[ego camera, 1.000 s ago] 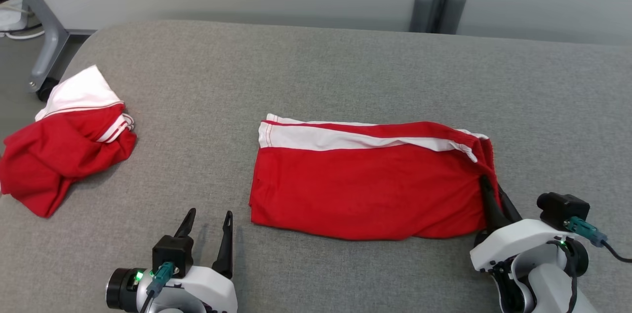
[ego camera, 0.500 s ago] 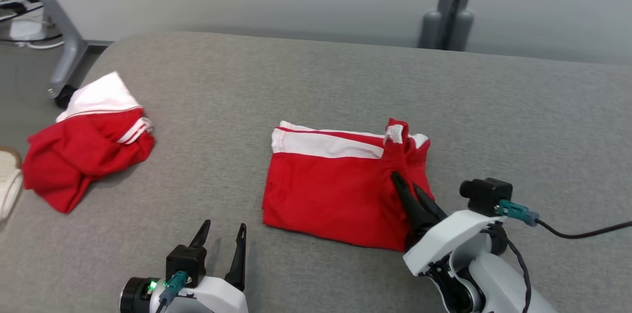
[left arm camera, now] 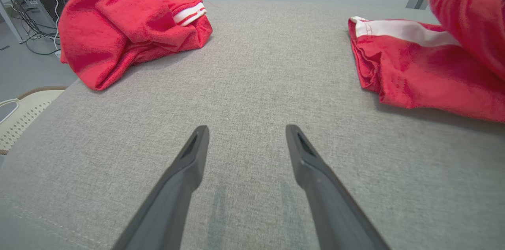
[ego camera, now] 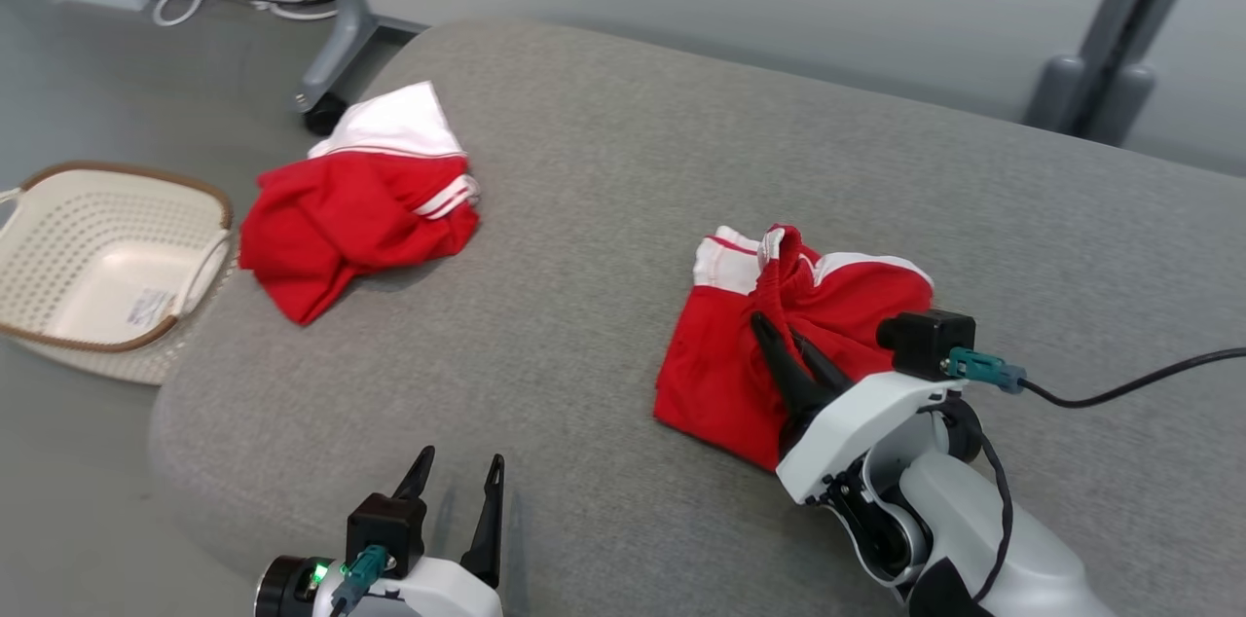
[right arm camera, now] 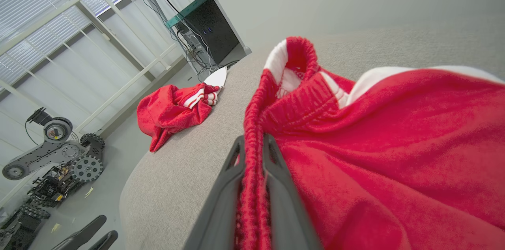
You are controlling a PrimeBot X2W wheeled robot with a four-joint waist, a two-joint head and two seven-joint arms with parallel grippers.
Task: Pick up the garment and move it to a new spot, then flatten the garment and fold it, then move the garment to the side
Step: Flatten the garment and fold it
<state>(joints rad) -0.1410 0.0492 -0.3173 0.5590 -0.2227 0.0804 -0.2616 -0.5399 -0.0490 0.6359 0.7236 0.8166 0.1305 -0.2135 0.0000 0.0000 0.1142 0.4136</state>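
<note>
Your right claw (ego camera: 776, 329) is clamped on the bunched, raised waistband of the red-and-white garment (ego camera: 715, 379), whose rest lies mid grey padded surface (ego camera: 584, 160) with its near right part hidden behind that arm's pale wrist (ego camera: 857, 422), while your left claw (ego camera: 462, 457) hovers empty, fingers apart.

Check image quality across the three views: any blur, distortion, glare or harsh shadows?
Head view: sharp, soft even light, only a faint shadow beside the left gripper. Left wrist view: wide-angle stretch; the garment smears slightly at the right edge. Right wrist view: tilted, lines bowed, window blinds washed out, garment nearest the right gripper soft.
</note>
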